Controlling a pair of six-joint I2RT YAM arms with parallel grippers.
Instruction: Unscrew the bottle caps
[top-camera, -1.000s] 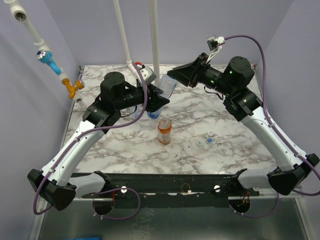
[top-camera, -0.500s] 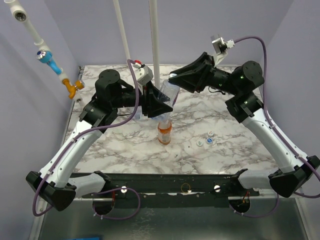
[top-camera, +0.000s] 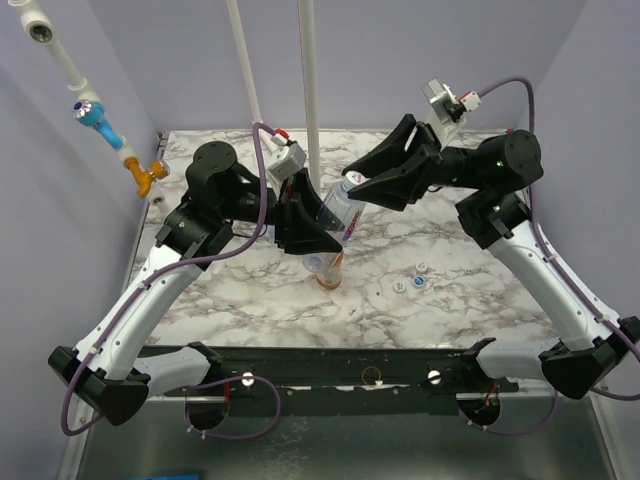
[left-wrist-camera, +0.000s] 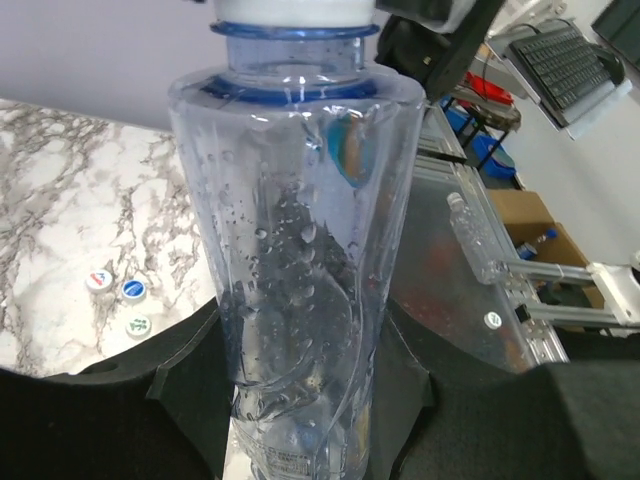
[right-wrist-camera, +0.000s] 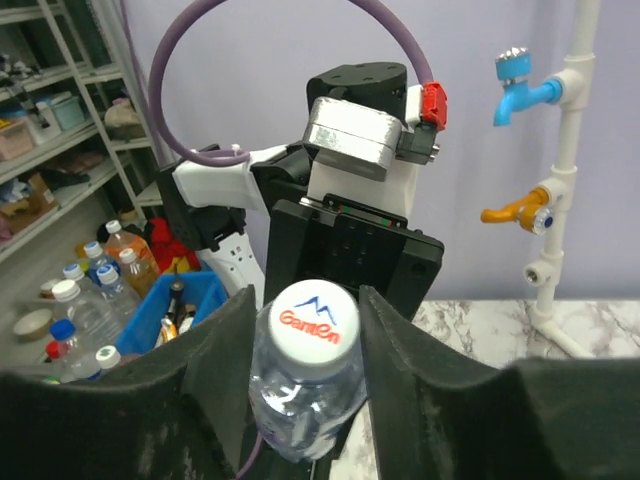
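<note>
While aloft between two claws (top-camera: 325, 226) (top-camera: 353, 181), one clear bottle (top-camera: 338, 207); three loose caps (top-camera: 399, 286) (top-camera: 418, 281) (top-camera: 423, 267).

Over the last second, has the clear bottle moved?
Yes. The clear bottle, its cap between the right fingers, shifted down the view, toward the orange bottle.

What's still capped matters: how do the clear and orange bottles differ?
The clear bottle hangs tilted, left claw on its body, right claw on its white cap; the orange bottle stands ungripped on the table. The clear bottle shows droplets, the orange bottle orange liquid. Both are plastic.
</note>
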